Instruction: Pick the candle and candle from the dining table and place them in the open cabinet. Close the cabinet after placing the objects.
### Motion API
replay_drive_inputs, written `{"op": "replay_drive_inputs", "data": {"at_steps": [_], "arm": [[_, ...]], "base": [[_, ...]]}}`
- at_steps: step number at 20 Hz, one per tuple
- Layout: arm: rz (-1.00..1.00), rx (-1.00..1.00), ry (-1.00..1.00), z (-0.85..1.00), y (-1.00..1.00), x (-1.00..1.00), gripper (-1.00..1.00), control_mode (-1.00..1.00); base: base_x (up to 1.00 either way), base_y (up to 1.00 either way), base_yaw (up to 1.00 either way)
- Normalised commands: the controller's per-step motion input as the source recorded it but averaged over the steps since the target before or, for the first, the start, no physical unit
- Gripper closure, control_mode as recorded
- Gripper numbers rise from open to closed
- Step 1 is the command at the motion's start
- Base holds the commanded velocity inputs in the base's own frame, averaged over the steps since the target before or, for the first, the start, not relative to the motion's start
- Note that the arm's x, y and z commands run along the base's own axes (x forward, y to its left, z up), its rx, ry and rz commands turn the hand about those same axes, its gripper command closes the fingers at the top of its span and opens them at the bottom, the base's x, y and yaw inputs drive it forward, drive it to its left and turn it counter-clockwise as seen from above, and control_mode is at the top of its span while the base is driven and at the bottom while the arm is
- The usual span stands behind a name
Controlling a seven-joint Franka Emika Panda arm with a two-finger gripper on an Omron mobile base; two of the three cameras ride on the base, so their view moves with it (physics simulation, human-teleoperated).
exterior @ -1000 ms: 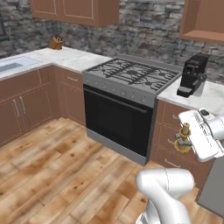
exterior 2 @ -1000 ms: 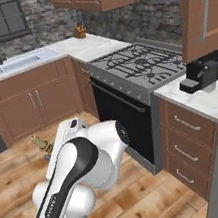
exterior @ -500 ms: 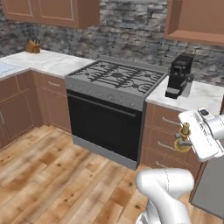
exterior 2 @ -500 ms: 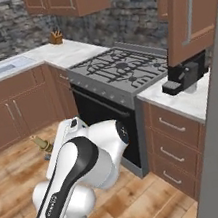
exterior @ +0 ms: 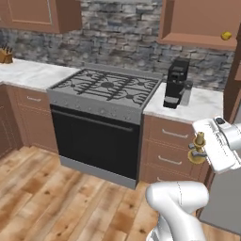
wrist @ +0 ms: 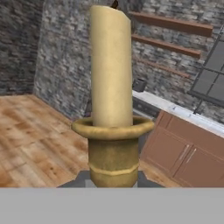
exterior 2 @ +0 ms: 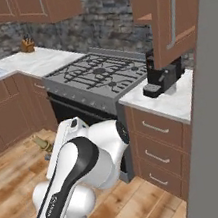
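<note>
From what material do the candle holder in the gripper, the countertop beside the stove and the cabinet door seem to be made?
The candlestick looks like brass: dull golden-yellow with a turned collar; the candle on it looks like matte pale-yellow wax. The countertop looks like polished marble or an imitation, white with faint grey veins. The cabinet door looks like brown wood with a flat satin finish; its bar handle looks like silver metal.

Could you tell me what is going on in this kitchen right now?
The robot's claw is shut on the candle in its brass candlestick, held in the air in front of the drawers right of the stove. The wall cabinet above the coffee machine stands open, with a small yellow thing already on its shelf.
</note>
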Motion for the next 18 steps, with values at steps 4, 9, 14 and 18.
{"op": "replay_drive_inputs", "data": {"at_steps": [4,9,14,18], "arm": [[0.00,0.00,0.00,0.00,0.00,0.00,1.00,1.00],[0.00,0.00,0.00,0.00,0.00,0.00,1.00,1.00],[0.00,0.00,0.00,0.00,0.00,0.00,1.00,1.00],[0.00,0.00,0.00,0.00,0.00,0.00,1.00,1.00]], "base": [[0.57,0.23,-0.27],[0.56,0.24,-0.28],[0.56,0.28,-0.31],[0.56,0.29,-0.32]]}}
